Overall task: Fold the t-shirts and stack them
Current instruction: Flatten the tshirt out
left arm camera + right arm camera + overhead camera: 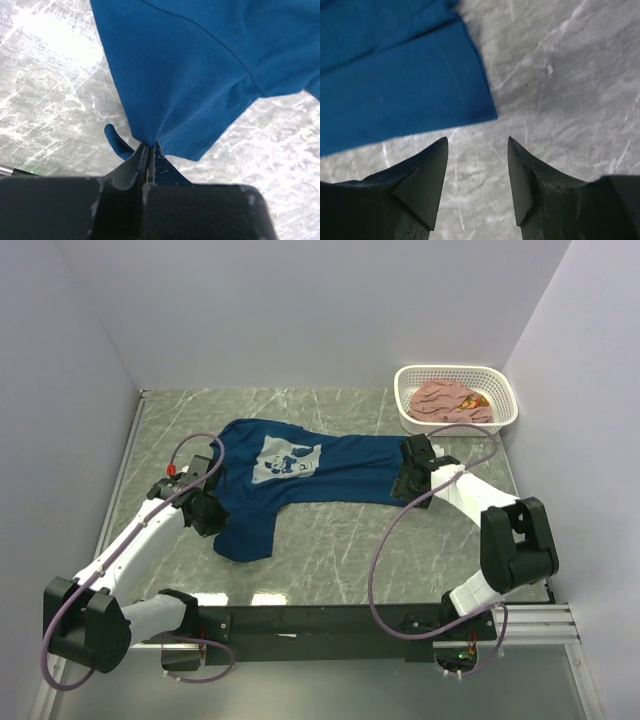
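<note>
The navy blue t-shirt [300, 480] lies spread on the marble table, its white cartoon print [284, 461] facing up. My left gripper [204, 508] is shut on the shirt's left sleeve edge; the left wrist view shows the blue cloth [200, 75] pinched between the fingertips [149, 146]. My right gripper [403, 483] is open and empty at the shirt's right hem; the right wrist view shows the hem corner [420, 85] just ahead of the fingers [427, 170] over bare table. The dusty pink t-shirt [450, 400] lies crumpled in the basket.
The white perforated basket [507, 407] stands at the back right corner. White walls close the left, back and right sides. The arm bases and a black rail [320, 620] run along the near edge.
</note>
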Robot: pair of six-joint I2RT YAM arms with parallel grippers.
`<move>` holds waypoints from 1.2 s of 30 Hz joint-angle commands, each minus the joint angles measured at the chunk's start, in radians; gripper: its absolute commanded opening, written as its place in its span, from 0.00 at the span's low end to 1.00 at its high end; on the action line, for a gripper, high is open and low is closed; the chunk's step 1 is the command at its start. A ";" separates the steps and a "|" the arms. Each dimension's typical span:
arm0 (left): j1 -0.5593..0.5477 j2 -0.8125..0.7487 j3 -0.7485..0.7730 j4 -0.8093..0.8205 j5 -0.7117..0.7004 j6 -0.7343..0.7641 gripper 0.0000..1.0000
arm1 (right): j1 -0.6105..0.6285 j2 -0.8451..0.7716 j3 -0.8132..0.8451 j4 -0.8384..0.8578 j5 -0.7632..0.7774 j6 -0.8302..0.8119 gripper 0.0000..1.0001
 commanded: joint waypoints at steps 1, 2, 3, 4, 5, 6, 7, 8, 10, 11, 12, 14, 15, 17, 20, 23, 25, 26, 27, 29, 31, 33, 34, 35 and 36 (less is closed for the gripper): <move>0.004 -0.060 0.004 -0.028 0.034 0.032 0.01 | 0.000 0.039 0.053 -0.024 0.084 0.048 0.58; 0.004 -0.075 0.008 -0.031 0.037 0.036 0.01 | 0.000 0.050 0.060 -0.027 0.090 0.057 0.58; 0.005 -0.081 0.016 -0.037 0.041 0.039 0.01 | 0.000 0.069 0.063 -0.029 0.090 0.059 0.57; 0.005 -0.088 0.020 -0.040 0.044 0.041 0.01 | 0.002 0.080 0.067 -0.027 0.090 0.063 0.57; 0.005 -0.100 0.025 -0.040 0.048 0.044 0.01 | 0.002 0.091 0.072 -0.027 0.088 0.071 0.57; 0.005 -0.106 0.030 -0.046 0.048 0.044 0.01 | 0.002 0.109 0.073 -0.027 0.088 0.074 0.57; 0.007 -0.111 0.031 -0.046 0.046 0.045 0.01 | 0.002 0.119 0.075 -0.021 0.087 0.077 0.57; 0.007 -0.121 0.031 -0.046 0.046 0.050 0.01 | 0.002 0.134 0.075 -0.017 0.078 0.085 0.57; 0.008 -0.131 0.027 -0.048 0.049 0.053 0.01 | 0.002 0.149 0.076 -0.006 0.071 0.093 0.57; 0.008 -0.138 0.024 -0.049 0.051 0.056 0.01 | 0.001 0.165 0.076 -0.001 0.064 0.096 0.57; 0.010 -0.143 0.022 -0.048 0.054 0.055 0.01 | 0.002 0.172 0.076 0.002 0.064 0.097 0.56; 0.011 -0.157 0.016 -0.045 0.052 0.052 0.01 | 0.004 0.191 0.078 0.013 0.059 0.102 0.56; 0.013 -0.161 0.013 -0.043 0.054 0.053 0.01 | 0.002 0.194 0.075 0.016 0.058 0.103 0.56; 0.013 -0.174 0.011 -0.046 0.058 0.053 0.01 | 0.002 0.194 0.069 0.020 0.056 0.106 0.54; 0.016 -0.181 0.007 -0.049 0.060 0.055 0.01 | 0.002 0.185 0.069 0.010 0.059 0.103 0.54; 0.017 -0.184 0.005 -0.049 0.058 0.056 0.01 | 0.001 0.153 0.081 -0.015 0.062 0.100 0.54; 0.017 -0.184 0.005 -0.049 0.061 0.056 0.01 | 0.002 0.136 0.096 -0.032 0.071 0.094 0.54; 0.017 -0.183 0.005 -0.046 0.061 0.056 0.01 | 0.004 0.125 0.103 -0.033 0.074 0.091 0.54; 0.019 -0.183 0.004 -0.045 0.061 0.056 0.01 | 0.002 0.123 0.109 -0.038 0.074 0.090 0.54; 0.019 -0.181 0.002 -0.043 0.060 0.056 0.01 | 0.002 0.126 0.118 -0.033 0.071 0.088 0.54; 0.019 -0.178 0.004 -0.040 0.064 0.056 0.01 | 0.002 0.139 0.118 -0.021 0.064 0.091 0.54; 0.019 -0.178 0.004 -0.045 0.064 0.058 0.00 | 0.004 0.148 0.116 -0.013 0.064 0.093 0.54; 0.019 -0.178 0.005 -0.048 0.061 0.058 0.01 | 0.001 0.155 0.115 -0.010 0.064 0.091 0.54; 0.019 -0.181 0.004 -0.051 0.058 0.058 0.01 | 0.000 0.159 0.115 -0.007 0.064 0.093 0.54; 0.019 -0.183 0.007 -0.049 0.055 0.058 0.01 | 0.000 0.163 0.113 -0.006 0.062 0.091 0.54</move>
